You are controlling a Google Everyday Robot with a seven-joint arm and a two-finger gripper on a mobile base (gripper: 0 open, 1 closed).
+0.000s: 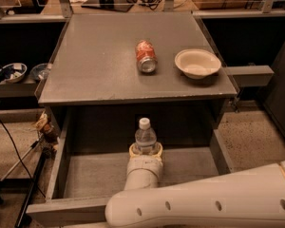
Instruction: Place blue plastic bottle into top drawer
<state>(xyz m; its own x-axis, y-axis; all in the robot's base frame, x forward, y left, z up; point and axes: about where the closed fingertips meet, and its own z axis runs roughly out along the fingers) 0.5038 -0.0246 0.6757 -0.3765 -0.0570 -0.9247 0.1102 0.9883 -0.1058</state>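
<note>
The blue plastic bottle [145, 137] is a clear bottle with a white cap. It stands upright over the open top drawer [92, 177], near the back middle. My gripper [145, 152] is shut on the bottle's lower part, and its fingers are visible just above the white wrist. My white arm reaches in from the lower right over the drawer's front edge. I cannot tell whether the bottle's base touches the drawer floor.
On the grey cabinet top [95, 65] a red soda can [146, 56] lies on its side beside a cream bowl [197, 63]. Drawer side walls stand left and right of the arm. Cables and a stand are on the floor at the left.
</note>
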